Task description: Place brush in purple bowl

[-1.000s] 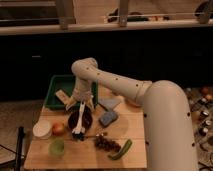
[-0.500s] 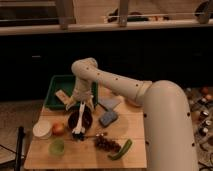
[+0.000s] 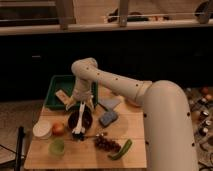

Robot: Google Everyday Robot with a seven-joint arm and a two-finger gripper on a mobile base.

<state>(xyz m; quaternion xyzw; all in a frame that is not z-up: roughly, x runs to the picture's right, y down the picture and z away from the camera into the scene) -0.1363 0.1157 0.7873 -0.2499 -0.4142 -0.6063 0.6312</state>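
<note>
The purple bowl (image 3: 89, 118) sits on the wooden table just in front of the green tray. The white brush (image 3: 78, 124) rests in it, handle pointing up toward the gripper and head at the bowl's near left rim. My gripper (image 3: 81, 104) hangs right above the bowl at the brush's upper end, pointing down. Its fingers look spread and I see no grip on the brush.
A green tray (image 3: 56, 86) stands behind the bowl. An orange fruit (image 3: 58, 129), a white round container (image 3: 42, 129) and a light-green cup (image 3: 56, 146) are on the left. A blue-grey sponge (image 3: 108, 118), grapes (image 3: 105, 144) and a green vegetable (image 3: 121, 149) lie to the right.
</note>
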